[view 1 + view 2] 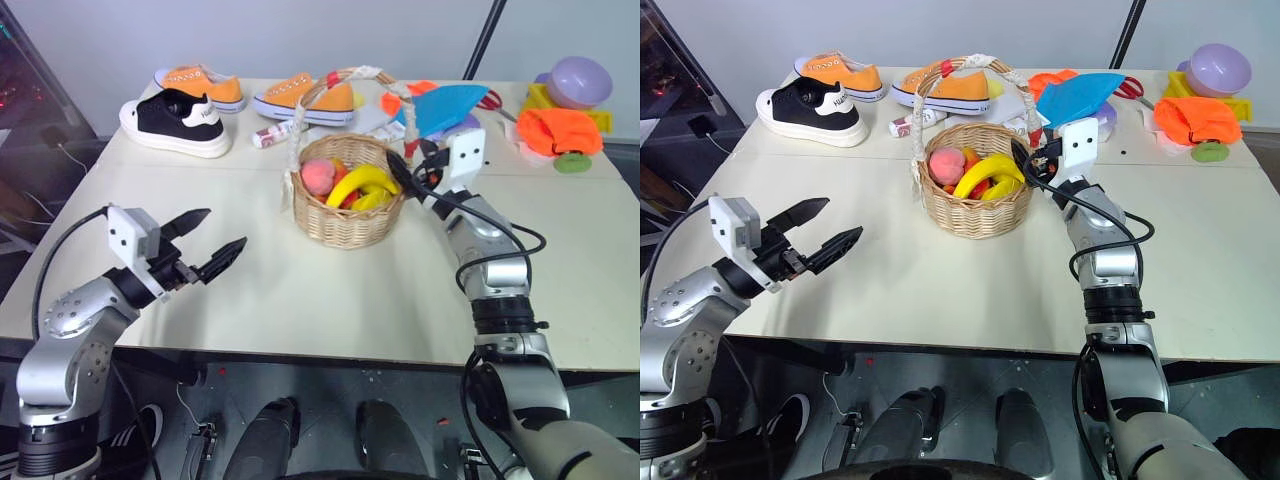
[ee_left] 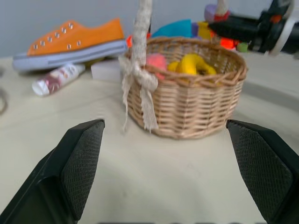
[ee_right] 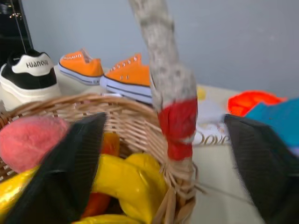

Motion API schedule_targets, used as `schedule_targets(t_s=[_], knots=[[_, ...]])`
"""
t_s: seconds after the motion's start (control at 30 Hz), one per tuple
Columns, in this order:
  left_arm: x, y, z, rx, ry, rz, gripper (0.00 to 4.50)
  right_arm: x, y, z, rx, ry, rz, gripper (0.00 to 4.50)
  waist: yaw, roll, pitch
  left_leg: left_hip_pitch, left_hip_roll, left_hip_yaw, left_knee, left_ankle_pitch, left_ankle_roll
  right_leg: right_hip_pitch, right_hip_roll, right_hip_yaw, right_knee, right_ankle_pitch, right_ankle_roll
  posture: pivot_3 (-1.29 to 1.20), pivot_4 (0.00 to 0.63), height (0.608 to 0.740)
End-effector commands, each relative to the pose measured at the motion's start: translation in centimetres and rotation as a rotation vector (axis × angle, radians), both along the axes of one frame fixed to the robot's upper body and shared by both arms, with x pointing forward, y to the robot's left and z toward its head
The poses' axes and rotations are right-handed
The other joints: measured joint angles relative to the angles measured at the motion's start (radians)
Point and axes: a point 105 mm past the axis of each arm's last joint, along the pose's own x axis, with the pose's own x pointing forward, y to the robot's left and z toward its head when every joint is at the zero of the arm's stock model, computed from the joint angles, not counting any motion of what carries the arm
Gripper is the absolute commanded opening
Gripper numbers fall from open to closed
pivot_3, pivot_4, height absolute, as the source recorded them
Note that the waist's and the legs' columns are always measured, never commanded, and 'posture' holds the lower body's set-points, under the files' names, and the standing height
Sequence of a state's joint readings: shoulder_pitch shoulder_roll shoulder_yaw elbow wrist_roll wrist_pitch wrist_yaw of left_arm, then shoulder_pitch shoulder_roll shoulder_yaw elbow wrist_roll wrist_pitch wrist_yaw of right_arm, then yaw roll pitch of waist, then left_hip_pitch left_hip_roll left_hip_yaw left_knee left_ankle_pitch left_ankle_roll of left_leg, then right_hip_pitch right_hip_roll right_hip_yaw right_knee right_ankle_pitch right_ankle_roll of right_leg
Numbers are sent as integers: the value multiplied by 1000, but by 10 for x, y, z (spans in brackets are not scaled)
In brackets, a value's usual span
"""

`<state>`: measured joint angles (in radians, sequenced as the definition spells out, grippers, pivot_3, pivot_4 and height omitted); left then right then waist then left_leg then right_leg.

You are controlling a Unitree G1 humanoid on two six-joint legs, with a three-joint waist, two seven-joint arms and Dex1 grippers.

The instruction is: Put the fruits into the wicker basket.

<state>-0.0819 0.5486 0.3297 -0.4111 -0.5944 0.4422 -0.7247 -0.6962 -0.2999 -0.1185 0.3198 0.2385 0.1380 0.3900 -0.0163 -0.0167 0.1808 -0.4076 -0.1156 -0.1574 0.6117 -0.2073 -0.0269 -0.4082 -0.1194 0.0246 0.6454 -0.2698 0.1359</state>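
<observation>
On your pale bench [image 1: 300, 300], the round tan woven wicker basket [image 1: 975, 210] already holds the curved yellow bananas [image 1: 987, 172] and pink-orange peach [image 1: 946, 164], so the fruits look delivered. Your right claw [image 1: 398, 165] straddles the basket's handle base at its rim, spread, grasping nothing. Your left claw [image 1: 825, 232], near the basket, gapes empty. The basket's lower contents are hidden.

One wicker basket [image 1: 345, 222] with some bananas [image 1: 360, 183] and one peach [image 1: 318, 176] inside. Behind the basket: two orange shoes [image 1: 305, 97], one black shoe [image 1: 172, 124]. My two hands [image 1: 204, 243].
</observation>
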Motion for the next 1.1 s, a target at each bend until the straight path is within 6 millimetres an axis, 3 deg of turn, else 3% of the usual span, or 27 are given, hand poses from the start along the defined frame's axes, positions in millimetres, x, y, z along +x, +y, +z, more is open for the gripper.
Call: schedule_targets(t_s=[0.03,0.13,0.17,0.37,0.43,0.57,0.67,0.87,0.93,1.1], knots=[[-4,-1,12,1,-59,3,4500,-2,3,28,41,-92,26,1794,-1,0,0,0,0,0,0,0,0,0,0,0,0,0,0,0,150,740],[-3,-1,9,1,-48,2,4500,-3,3,28,36,-96,30,154,-5,0,0,0,2,1,0,0,0,-1,1,0,0,1,-1,0,150,740],[-2,-1,7,1,-45,1,4500,-4,2,28,37,-98,27,27,-5,0,0,0,2,2,0,0,-1,-1,1,0,0,1,-1,0,150,740],[3,-6,4,-6,-35,-24,4500,-9,-12,33,33,-124,-4,27,-1,0,0,0,2,2,0,0,-1,-1,1,0,0,1,-1,0,150,740],[5,-9,4,-3,-36,-45,4500,-18,-27,42,47,-159,-18,27,4,1,0,0,2,3,0,0,-1,-1,1,1,0,1,-1,0,150,740],[14,-20,4,-14,-34,-107,4500,-45,-72,60,14,-216,-114,27,15,1,1,-1,1,2,0,0,-1,-1,1,0,-1,1,-1,0,150,740],[23,-34,3,0,-32,-184,4500,-68,-117,69,-3,-228,-245,27,20,2,1,-1,1,3,0,-1,0,-1,0,0,-2,1,-1,0,150,740],[34,-72,0,25,-8,-409,4500,-120,-189,64,-67,-215,-530,27,20,2,1,-1,2,6,0,-1,0,-1,1,0,-2,1,-1,0,150,740],[37,-86,3,32,-24,-495,4500,-138,-203,60,-75,-223,-616,27,21,3,1,-1,3,9,0,-1,0,-1,1,1,-1,1,-1,0,150,740],[43,-107,6,54,-44,-628,4500,-166,-216,50,-55,-217,-730,27,2,5,0,0,4,12,0,-1,0,-1,1,3,-1,1,-1,0,150,740]])
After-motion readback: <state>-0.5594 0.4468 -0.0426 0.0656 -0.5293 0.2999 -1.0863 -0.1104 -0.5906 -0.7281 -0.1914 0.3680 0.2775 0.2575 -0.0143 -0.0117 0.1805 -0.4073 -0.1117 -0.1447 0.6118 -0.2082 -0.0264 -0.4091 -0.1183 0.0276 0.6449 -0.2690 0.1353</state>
